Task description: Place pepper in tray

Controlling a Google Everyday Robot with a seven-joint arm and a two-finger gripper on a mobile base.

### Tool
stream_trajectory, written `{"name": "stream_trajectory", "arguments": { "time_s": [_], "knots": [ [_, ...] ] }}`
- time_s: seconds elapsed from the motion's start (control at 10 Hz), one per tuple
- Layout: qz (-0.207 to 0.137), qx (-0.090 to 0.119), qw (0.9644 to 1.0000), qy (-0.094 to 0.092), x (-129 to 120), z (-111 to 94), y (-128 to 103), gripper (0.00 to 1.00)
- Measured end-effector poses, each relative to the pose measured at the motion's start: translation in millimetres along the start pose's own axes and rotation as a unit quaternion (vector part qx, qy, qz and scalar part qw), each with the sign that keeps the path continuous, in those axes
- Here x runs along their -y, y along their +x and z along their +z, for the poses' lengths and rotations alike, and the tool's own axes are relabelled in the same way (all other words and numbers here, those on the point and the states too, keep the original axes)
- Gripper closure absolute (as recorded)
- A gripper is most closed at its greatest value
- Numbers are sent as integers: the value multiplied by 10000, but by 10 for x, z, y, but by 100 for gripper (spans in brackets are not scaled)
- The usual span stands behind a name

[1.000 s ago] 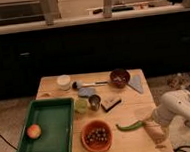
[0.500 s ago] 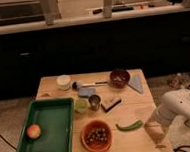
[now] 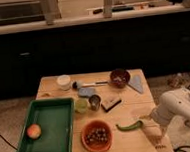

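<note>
Hand (image 3: 151,126) just beside pepper (image 3: 129,126)

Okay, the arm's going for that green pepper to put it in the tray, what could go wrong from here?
The gripper is by the right end of the pepper; a grasp that far out could slip. The orange bowl lies between the pepper and the tray, so a low carry might knock it.

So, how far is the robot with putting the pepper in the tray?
Done: nothing yet. The pepper lies on the table, right of the orange bowl, outside the tray, which holds only a round fruit. In hand: the gripper is close to the pepper's right end. Left: grasp the pepper, carry it to the tray, set it down.
</note>
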Motion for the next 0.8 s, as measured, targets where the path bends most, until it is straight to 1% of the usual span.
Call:
{"name": "stream_trajectory", "arguments": {
  "time_s": [0.2,0.3,0.5,0.8],
  "knots": [
    [138,-80,9999,-19,124,-172,-226,20],
    [192,-89,9998,-55,138,-184,-293,20],
    [270,-61,9995,-120,191,-150,-385,20],
    [411,72,9989,-217,284,-12,-453,20]
  ]
}}
